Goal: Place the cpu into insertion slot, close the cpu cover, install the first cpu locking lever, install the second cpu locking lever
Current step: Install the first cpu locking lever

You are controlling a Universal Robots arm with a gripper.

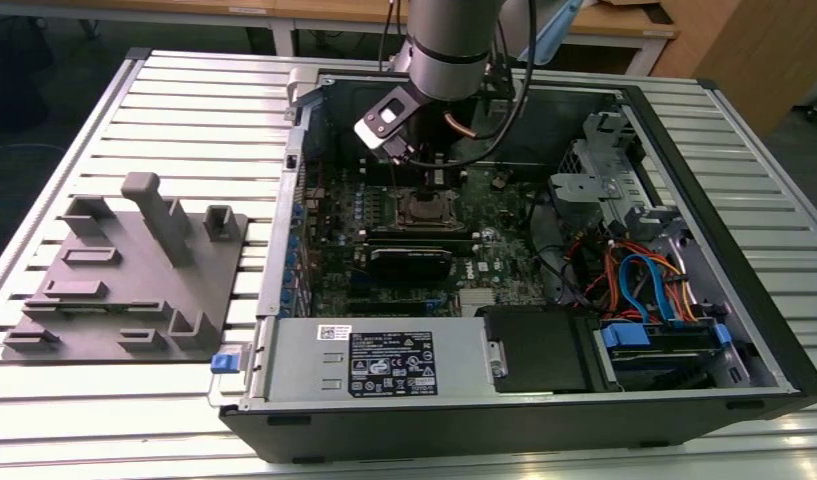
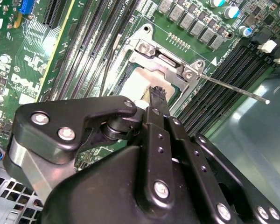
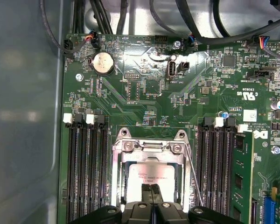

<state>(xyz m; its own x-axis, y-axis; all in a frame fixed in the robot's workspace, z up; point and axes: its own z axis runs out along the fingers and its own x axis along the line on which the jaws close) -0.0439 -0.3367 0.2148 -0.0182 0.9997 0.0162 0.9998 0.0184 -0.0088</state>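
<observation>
The cpu (image 3: pixel 149 175) lies in the insertion slot (image 1: pixel 422 212) on the green motherboard (image 3: pixel 144 93), its pale metal top (image 2: pixel 137 84) lit up. Around it the silvery cpu cover (image 3: pixel 119 172) lies flat, and the chip shows through its window (image 2: pixel 170 63). A thin locking lever (image 2: pixel 233 88) sticks out free to one side of the socket and runs alongside it (image 3: pixel 194 177). A second thin lever (image 2: pixel 107 65) stands up on the opposite side. My gripper (image 3: pixel 151 190) is shut, fingertips pressed together right over the chip's top (image 2: pixel 156 95). From outside, the gripper (image 1: pixel 432 182) hangs just above the socket.
Black memory slots (image 3: pixel 86 172) flank the socket on both sides. A black card (image 1: pixel 408 262) sits nearer the front of the board. The power supply (image 1: pixel 375 360), drive cage and cables (image 1: pixel 648 280) fill the case. A grey fixture block (image 1: pixel 128 270) stands outside, at the exterior view's left.
</observation>
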